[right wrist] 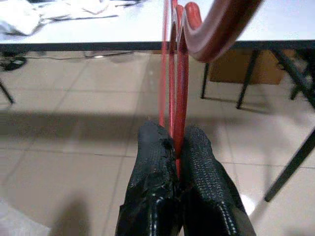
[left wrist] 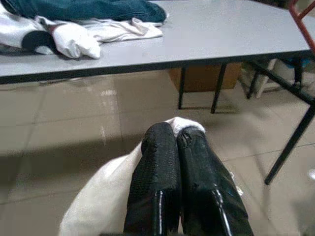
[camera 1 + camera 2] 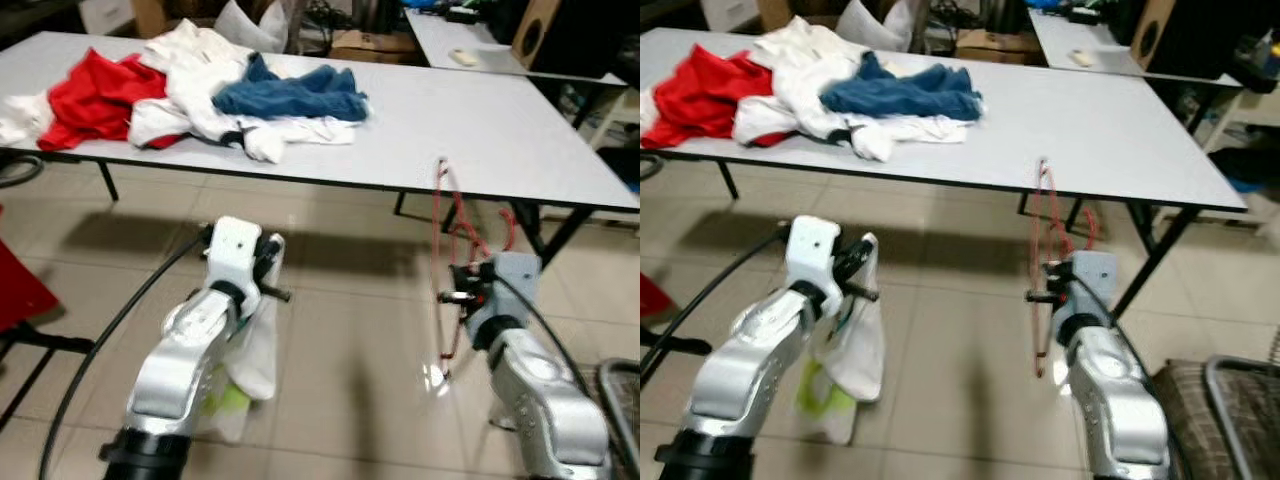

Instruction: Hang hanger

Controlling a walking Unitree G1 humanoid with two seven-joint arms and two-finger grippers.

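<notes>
Carrying comes first here: I keep the right gripper [image 1: 176, 147] pinched tight on the thin red wire hanger [image 3: 452, 262] so it cannot swing or twist, and I look for a rail, since none is in view. The hanger stands at about 1 o'clock from me, in front of the long grey worktop [image 3: 480, 130]. Its long axis runs upright, hook tip pointing to 12 o'clock at the worktop's edge. My left gripper [image 2: 177, 142] is clamped on a white cloth [image 3: 855, 345].
</notes>
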